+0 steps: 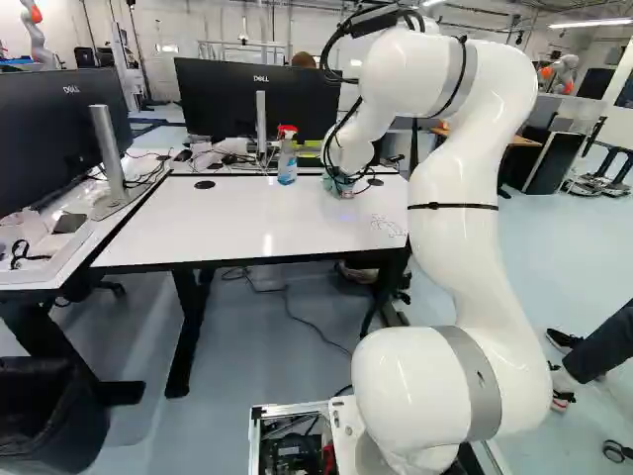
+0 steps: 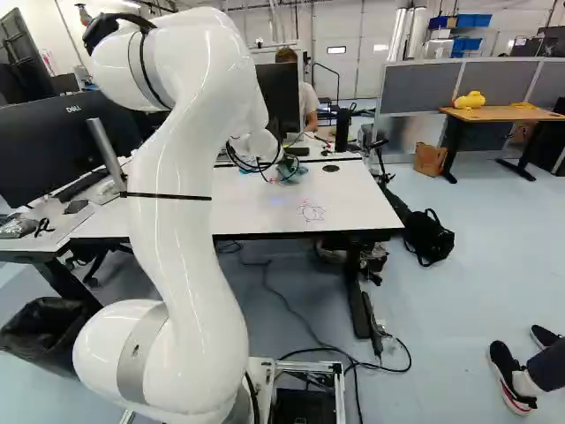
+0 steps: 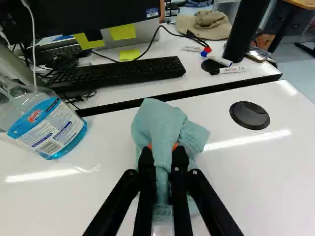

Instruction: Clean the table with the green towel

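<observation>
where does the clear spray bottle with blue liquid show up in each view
Left base view: the clear spray bottle stands left of the middle, before a black monitor.
Right base view: not in it.
Wrist view: beside the green cloth towel, opposite the round black cap.
Shared landmark: that cap, set in the white tabletop.

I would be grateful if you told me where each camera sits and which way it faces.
Left base view: on the base, behind and left of the arm, looking ahead and slightly down at the table; the arm rises right of the middle.
Right base view: behind and right of it, same direction; the arm stands left of the middle.
Wrist view: on the wrist, looking along the gripper, whose fingers hold the green towel.
Shared: both base views show the table's drawn marks and the bin.
</observation>
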Motion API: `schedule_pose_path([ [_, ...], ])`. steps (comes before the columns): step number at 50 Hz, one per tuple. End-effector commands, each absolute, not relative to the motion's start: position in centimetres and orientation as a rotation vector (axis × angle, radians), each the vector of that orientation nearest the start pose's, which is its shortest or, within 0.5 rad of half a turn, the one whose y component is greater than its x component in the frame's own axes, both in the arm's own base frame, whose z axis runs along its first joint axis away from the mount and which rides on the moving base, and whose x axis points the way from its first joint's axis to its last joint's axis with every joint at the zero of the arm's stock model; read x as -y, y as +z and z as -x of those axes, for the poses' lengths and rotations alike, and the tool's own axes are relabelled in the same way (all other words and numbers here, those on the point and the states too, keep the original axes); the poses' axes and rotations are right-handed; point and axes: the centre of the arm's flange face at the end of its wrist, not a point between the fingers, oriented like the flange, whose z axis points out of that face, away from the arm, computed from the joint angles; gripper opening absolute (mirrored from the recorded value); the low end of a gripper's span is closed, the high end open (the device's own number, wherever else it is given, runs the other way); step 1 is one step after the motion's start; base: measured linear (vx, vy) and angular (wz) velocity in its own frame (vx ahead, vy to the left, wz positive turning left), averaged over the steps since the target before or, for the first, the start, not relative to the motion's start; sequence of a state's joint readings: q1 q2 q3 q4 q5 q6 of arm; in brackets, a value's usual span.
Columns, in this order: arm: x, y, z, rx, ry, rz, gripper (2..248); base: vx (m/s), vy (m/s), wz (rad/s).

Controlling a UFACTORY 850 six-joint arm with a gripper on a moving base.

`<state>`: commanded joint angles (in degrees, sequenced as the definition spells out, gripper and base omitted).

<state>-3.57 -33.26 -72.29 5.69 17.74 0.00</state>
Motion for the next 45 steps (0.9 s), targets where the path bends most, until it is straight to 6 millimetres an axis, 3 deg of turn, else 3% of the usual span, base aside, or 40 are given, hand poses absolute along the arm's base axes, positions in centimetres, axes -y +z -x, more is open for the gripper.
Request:
schedule_pose_path([
  [45, 4.4, 46.0, -66.3, -0.237, -1.605, 2.701, 37, 0.000, 0.000, 0.000],
])
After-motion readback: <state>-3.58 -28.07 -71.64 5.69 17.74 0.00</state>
